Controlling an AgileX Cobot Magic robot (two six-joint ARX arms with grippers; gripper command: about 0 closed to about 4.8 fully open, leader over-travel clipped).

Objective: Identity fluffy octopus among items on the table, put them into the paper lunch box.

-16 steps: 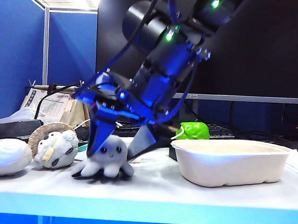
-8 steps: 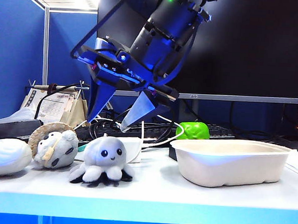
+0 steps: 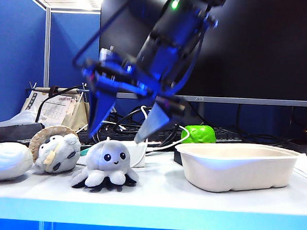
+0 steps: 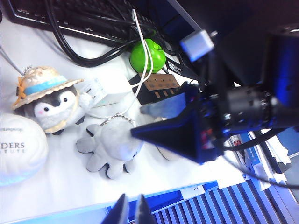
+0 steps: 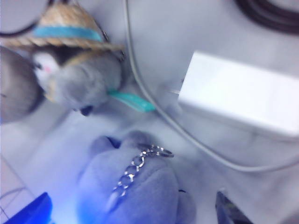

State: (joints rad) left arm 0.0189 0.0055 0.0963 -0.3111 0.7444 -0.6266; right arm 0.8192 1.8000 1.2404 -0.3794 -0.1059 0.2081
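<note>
Reading left to right from the right gripper (image 3: 127,129), we find a plain white ribbed plush (image 3: 7,161) farthest to its left, then a round white-grey plush animal with a tan straw hood (image 3: 55,150), both well clear of the fingers. Directly below the gripper, between the lines of its two dark pointed fingers, sits the small light-grey fluffy octopus (image 3: 108,164) on the white flat table (image 3: 154,197), head up and stubby tentacles splayed (so its long axis runs roughly upright, toward the gripper). The jaws stand wide apart and hold nothing; their tips hang just above the round head, one to each side, without touching it. In the right wrist view the octopus (image 5: 140,196) with its keychain fills the space between the finger tips. To the right of the gripper, well apart, lies the wide shallow off-white paper lunch box (image 3: 238,171), empty as far as we can see.

The right arm slants down from the upper right, wrist tilted. The left gripper (image 4: 131,212) hangs far off, fingers nearly together, so the right arm is plainly nearer. We judge a straight descent suits the coming grasp.
</note>
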